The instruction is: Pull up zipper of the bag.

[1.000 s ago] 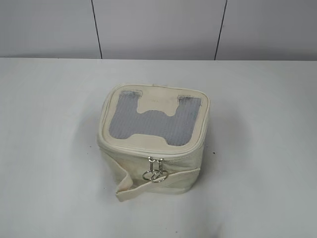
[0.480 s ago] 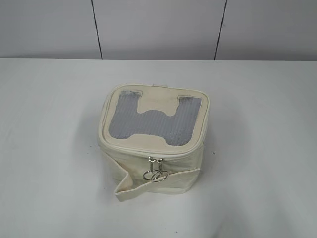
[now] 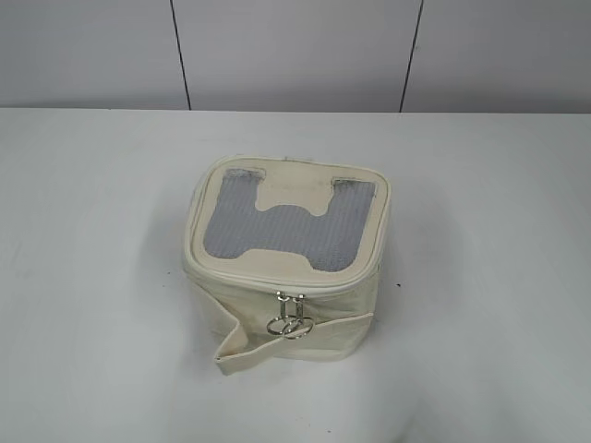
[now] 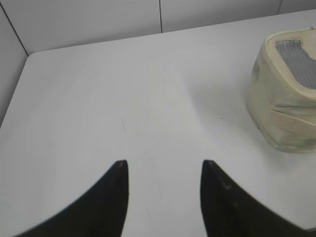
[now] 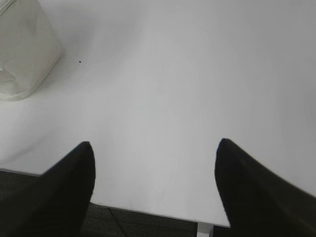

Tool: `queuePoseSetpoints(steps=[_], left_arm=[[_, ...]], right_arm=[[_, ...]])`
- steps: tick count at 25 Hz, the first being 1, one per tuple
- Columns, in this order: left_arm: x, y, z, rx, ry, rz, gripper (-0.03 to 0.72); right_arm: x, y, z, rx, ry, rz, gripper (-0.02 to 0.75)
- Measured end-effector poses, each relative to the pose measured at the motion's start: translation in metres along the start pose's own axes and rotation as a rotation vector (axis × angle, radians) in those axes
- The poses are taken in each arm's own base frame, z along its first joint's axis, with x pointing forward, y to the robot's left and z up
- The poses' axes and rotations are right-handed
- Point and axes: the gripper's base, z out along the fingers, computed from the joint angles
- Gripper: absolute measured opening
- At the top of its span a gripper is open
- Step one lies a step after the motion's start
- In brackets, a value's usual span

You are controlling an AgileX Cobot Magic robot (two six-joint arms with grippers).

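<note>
white table [image 3: 102, 277] fills most of the exterior view, with pale grey wall panels [image 3: 295, 51] across the top of the frame. nearest the camera, at lower centre, the bag's loose cream strap [image 3: 249, 343] folds out from the front wall. just above it two silver ring pulls [image 3: 290, 325] hang side by side from two sliders that sit together at the middle of the front edge. the zipper [image 3: 277, 282] runs as a cream track round the lid edge. the bag [image 3: 346, 314] stands upright at the centre of the frame, and its lid carries a grey mesh panel [image 3: 277, 231]. neither arm appears in this view.

the left wrist view shows what the exterior view does not: the left gripper [image 4: 164, 169] at the bottom of the frame, its two dark fingers spread apart over bare table and gripping nothing. the bag sits at the right edge of that frame, well apart from the fingers; the sliders are not visible there.

the right wrist view shows the right gripper [image 5: 154, 148] at the bottom of the frame, fingers spread wider and likewise empty, above the table's near edge with dark floor [image 5: 143, 224] below. only a corner of the bag shows, at the upper left.
</note>
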Motion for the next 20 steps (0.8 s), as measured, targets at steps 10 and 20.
queuePoseSetpoints(steps=[10, 20], left_arm=[[-0.0001, -0.0001, 0.0000, 0.001, -0.001, 0.000, 0.370], [-0.0001, -0.0002, 0.0000, 0.000, -0.001, -0.001, 0.370]], right_arm=[[-0.0001, 0.0007, 0.0000, -0.007, -0.001, -0.002, 0.589], [0.0006, 0.0008, 0.0009, -0.008, 0.001, -0.002, 0.589]])
